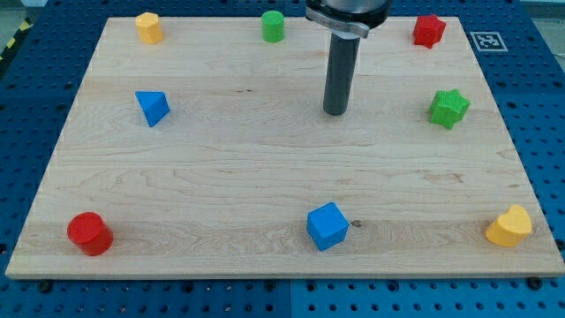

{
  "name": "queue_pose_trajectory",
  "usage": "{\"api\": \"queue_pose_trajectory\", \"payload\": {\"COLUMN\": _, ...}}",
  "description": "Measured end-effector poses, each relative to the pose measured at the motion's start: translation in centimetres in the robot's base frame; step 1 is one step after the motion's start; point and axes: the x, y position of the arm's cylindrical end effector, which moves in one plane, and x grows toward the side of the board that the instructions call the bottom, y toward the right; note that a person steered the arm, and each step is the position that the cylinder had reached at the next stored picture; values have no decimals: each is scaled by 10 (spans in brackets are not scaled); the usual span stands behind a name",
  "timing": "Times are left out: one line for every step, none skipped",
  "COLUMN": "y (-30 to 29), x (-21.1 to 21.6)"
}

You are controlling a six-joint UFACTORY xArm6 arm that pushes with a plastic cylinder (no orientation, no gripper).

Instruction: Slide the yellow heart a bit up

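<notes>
The yellow heart [510,226] lies at the view's bottom right corner of the wooden board [265,168]. My tip [335,112] rests on the board in the upper middle, far up and to the left of the heart, touching no block. The nearest block to the tip is the green star [448,108], off to its right.
A yellow hexagon block [148,27], a green cylinder [273,26] and a red star-like block [428,31] sit along the top edge. A blue triangle block [152,108] is at the left, a red cylinder [89,233] at bottom left, a blue cube [327,225] at bottom middle.
</notes>
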Motion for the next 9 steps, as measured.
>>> {"api": "queue_pose_trajectory", "payload": {"y": 1, "x": 0}}
{"api": "queue_pose_trajectory", "payload": {"y": 30, "x": 19}}
{"api": "queue_pose_trajectory", "payload": {"y": 66, "x": 41}}
{"api": "queue_pose_trajectory", "payload": {"y": 74, "x": 46}}
{"api": "queue_pose_trajectory", "payload": {"y": 122, "x": 62}}
{"api": "queue_pose_trajectory", "payload": {"y": 132, "x": 64}}
{"api": "queue_pose_trajectory", "payload": {"y": 150, "x": 72}}
{"api": "queue_pose_trajectory", "payload": {"y": 227, "x": 121}}
{"api": "queue_pose_trajectory", "payload": {"y": 273, "x": 173}}
